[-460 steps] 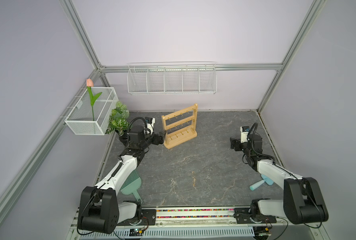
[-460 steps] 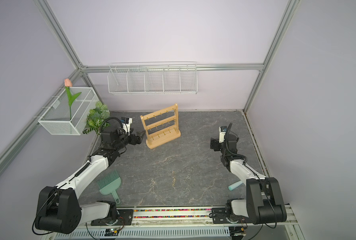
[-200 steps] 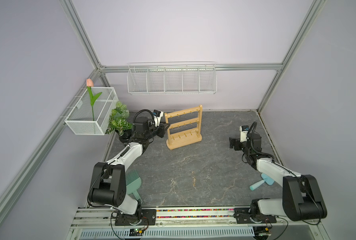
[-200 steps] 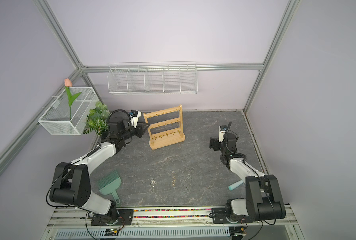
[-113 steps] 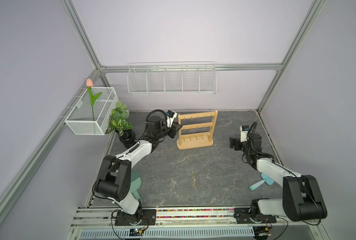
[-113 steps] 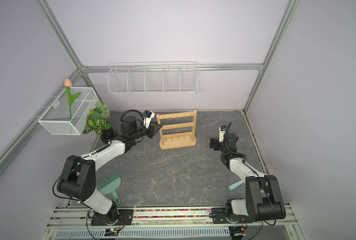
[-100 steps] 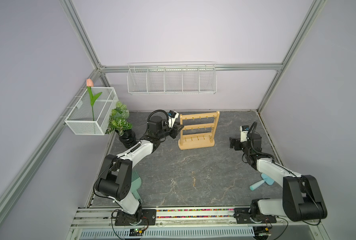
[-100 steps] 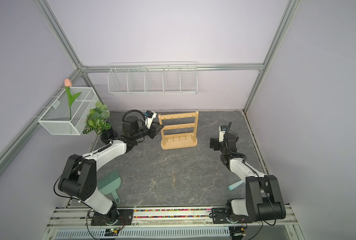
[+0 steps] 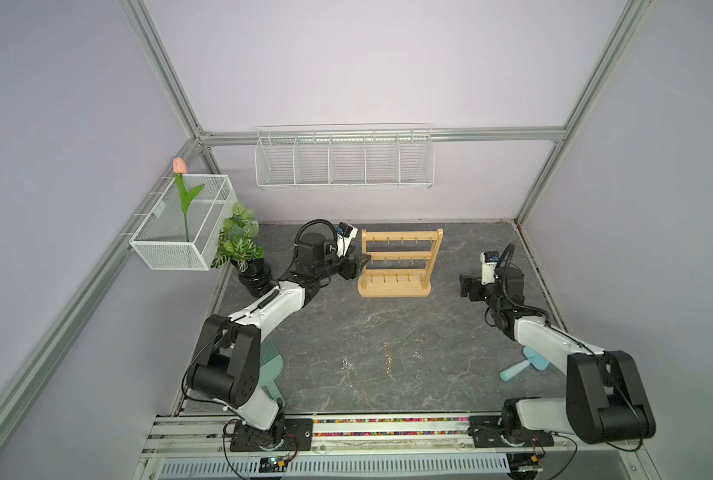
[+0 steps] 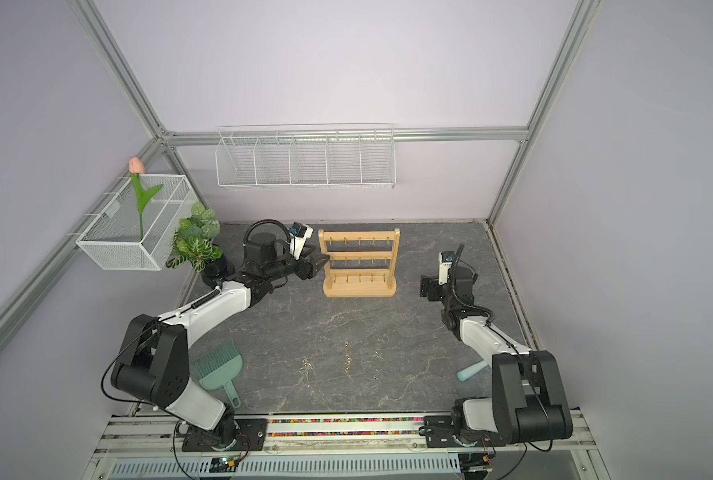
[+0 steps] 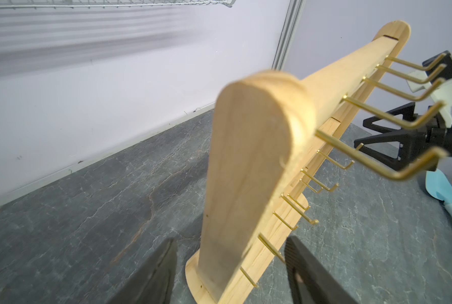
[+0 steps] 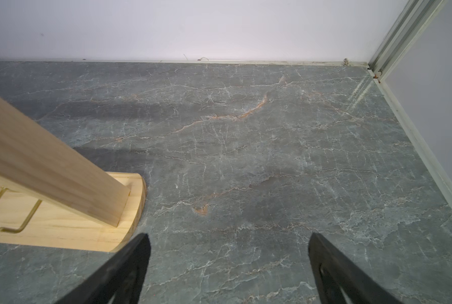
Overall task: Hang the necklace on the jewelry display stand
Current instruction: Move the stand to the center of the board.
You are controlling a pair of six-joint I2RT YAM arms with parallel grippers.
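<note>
1. Grey veined stone tabletop (image 9: 346,324), lilac walls, aluminium frame; thin gold necklace (image 9: 388,358) lies near the front
2. Right gripper (image 9: 466,286): jaws wide over the slab
3. Left gripper (image 9: 359,264): jaws parted astride one post of the jewelry display stand (image 9: 400,258)
4. Stand: pale wood, upright, rear centre, three rails of gold hooks
5. White wire basket (image 9: 344,166) on back wall

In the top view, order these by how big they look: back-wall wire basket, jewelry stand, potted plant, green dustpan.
Largest: back-wall wire basket.
Next: jewelry display stand and potted plant, too alike to rank.
Smallest: green dustpan.
</note>
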